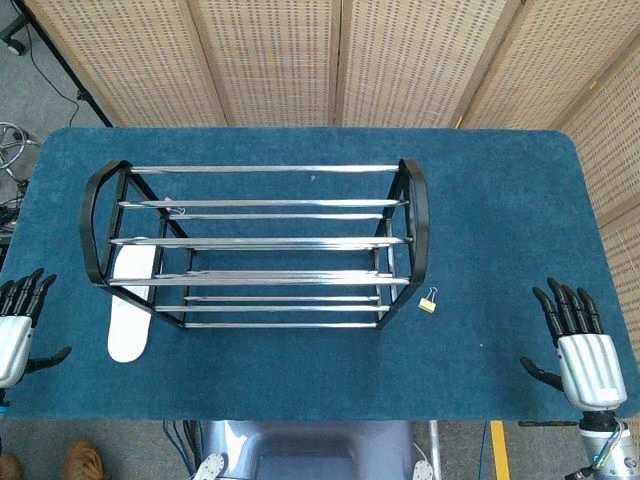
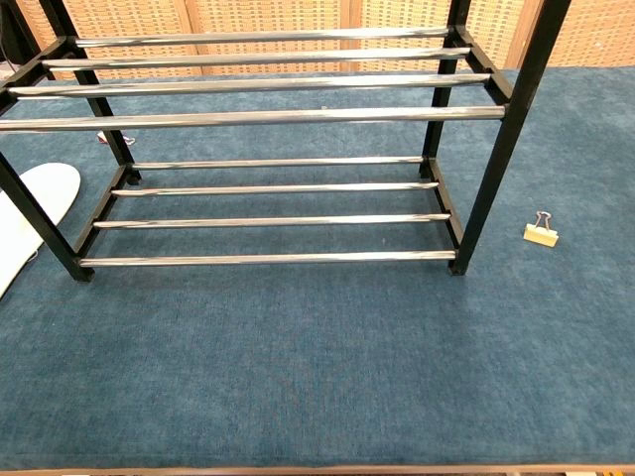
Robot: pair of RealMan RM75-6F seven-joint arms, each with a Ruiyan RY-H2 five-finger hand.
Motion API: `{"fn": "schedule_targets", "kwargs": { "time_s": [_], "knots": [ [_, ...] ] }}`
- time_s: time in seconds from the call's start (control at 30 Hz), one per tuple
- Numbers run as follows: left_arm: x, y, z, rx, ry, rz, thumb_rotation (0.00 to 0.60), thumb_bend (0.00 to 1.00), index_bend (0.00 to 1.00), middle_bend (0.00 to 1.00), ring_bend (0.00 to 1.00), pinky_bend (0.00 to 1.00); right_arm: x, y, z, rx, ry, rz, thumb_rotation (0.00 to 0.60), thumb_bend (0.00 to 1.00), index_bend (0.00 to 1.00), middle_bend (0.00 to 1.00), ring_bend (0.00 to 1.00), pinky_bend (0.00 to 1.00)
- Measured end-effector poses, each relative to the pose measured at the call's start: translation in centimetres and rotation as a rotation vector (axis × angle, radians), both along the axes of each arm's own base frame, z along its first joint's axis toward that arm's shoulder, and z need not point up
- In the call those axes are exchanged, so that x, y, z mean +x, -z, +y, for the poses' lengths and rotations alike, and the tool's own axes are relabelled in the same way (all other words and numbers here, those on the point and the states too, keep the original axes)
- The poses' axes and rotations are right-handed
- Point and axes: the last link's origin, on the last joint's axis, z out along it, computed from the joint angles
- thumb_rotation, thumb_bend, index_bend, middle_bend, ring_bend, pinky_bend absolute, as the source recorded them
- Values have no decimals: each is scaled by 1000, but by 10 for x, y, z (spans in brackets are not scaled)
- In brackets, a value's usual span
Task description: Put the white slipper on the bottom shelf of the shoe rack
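Observation:
The white slipper (image 1: 131,300) lies flat on the blue table at the rack's left end, partly under the black end frame; in the chest view the slipper (image 2: 30,218) shows at the far left. The black shoe rack (image 1: 255,245) with chrome bars stands mid-table, and its bottom shelf (image 2: 273,208) holds nothing. My left hand (image 1: 18,320) hovers at the table's left front edge, fingers spread, holding nothing, left of the slipper. My right hand (image 1: 578,345) is at the right front, fingers apart and empty. Neither hand shows in the chest view.
A small binder clip (image 1: 428,301) lies on the table just right of the rack's front right leg, also seen as the clip (image 2: 541,231) in the chest view. Wicker screens stand behind the table. The blue table surface (image 1: 500,220) stretches right of the rack.

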Motion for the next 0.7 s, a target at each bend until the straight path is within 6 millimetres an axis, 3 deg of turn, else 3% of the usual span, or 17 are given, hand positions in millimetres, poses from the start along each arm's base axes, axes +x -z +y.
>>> {"fn": "schedule_targets", "kwargs": {
  "time_s": [0.23,0.43,0.7],
  "knots": [
    [-4,0,5,-8,-8,1,600,0,0,0,0,0,0,1,-1,8,1,-12,600,0,0,0,0,0],
    [-9,8,22,-16,9,0,600,0,0,0,0,0,-1,-2,-1,-3,10,-13,600,0,0,0,0,0],
    [-21,43,60,-79,3,-13,600,0,0,0,0,0,-5,-6,-4,-9,36,-22,600,0,0,0,0,0]
  ]
}}
